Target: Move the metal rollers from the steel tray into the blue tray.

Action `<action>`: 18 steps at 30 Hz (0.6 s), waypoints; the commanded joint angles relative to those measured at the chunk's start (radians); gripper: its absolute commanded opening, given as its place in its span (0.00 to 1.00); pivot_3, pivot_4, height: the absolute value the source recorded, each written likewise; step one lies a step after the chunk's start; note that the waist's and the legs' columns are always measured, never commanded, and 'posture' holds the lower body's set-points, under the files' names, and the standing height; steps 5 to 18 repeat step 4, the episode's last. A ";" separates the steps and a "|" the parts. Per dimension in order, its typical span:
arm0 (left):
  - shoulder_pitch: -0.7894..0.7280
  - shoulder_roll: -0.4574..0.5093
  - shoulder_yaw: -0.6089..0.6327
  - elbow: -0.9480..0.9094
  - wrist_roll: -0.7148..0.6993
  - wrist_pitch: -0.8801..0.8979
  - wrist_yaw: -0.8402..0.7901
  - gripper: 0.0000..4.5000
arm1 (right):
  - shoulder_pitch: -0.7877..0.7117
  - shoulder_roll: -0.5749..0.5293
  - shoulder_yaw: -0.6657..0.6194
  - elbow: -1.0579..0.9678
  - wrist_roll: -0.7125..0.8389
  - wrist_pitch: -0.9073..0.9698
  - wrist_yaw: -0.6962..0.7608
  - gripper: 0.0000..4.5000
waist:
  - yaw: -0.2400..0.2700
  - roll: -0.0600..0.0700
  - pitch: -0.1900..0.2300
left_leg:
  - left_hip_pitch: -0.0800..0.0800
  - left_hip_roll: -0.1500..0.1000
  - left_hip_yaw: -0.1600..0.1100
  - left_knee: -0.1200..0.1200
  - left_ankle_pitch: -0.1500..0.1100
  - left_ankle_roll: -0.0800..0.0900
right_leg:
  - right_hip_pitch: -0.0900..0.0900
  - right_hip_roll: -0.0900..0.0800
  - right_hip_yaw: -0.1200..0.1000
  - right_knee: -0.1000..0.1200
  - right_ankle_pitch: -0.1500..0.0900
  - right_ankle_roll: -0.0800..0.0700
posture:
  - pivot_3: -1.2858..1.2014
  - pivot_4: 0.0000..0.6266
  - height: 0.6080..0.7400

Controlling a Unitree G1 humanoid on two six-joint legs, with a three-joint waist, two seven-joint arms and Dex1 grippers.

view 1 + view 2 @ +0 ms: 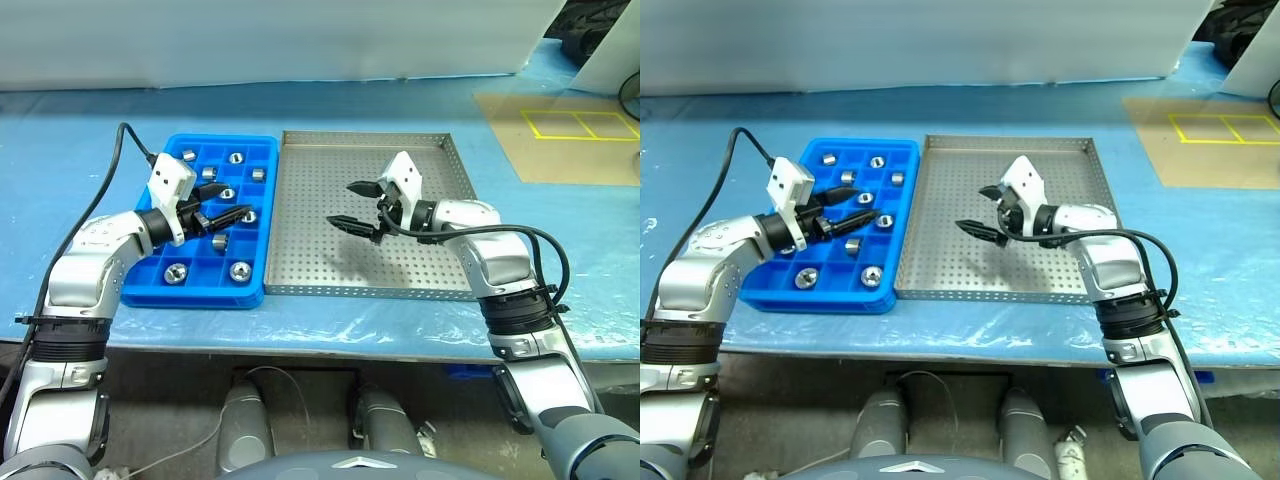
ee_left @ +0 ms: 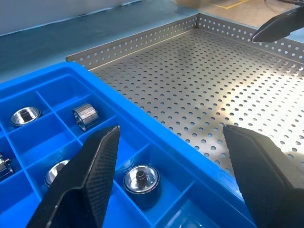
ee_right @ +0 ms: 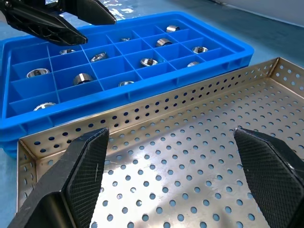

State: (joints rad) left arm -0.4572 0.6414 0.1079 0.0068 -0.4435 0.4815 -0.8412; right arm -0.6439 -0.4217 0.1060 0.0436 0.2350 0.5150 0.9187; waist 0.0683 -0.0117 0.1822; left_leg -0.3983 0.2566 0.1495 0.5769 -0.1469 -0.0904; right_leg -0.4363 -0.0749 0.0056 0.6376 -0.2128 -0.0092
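Both pincers hanging wide and empty, steel tray (image 1: 330,262) looking cleared

The rollers (image 1: 240,270) are sitting in the blue tray (image 1: 262,150); the left pincer (image 1: 222,217) is hovering low above them, risking knocking one out, while the right pincer (image 1: 354,206) is hanging over bare perforated floor.

Head stereo pair looks down-forward over both trays; wrist cameras sit close, low, both seeing blue tray (image 3: 142,61).
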 commanded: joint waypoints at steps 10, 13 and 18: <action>0.029 0.012 0.024 -0.082 -0.010 0.014 0.011 0.83 | -0.042 0.007 0.000 -0.010 0.025 -0.012 0.005 0.97 | 0.000 0.000 0.000 | 0.000 0.000 0.000 0.000 0.000 0.000 | 0.000 0.000 0.000 0.000 0.000 0.000 | 0.49 0.24 1.00; 0.029 0.012 0.024 -0.082 -0.010 0.014 0.011 0.83 | -0.042 0.007 0.000 -0.010 0.025 -0.012 0.005 0.97 | 0.000 0.000 0.000 | 0.000 0.000 0.000 0.000 0.000 0.000 | 0.000 0.000 0.000 0.000 0.000 0.000 | 0.49 0.24 1.00; 0.029 0.012 0.024 -0.082 -0.010 0.014 0.011 0.83 | -0.042 0.007 0.000 -0.010 0.025 -0.012 0.005 0.97 | 0.000 0.000 0.000 | 0.000 0.000 0.000 0.000 0.000 0.000 | 0.000 0.000 0.000 0.000 0.000 0.000 | 0.49 0.24 1.00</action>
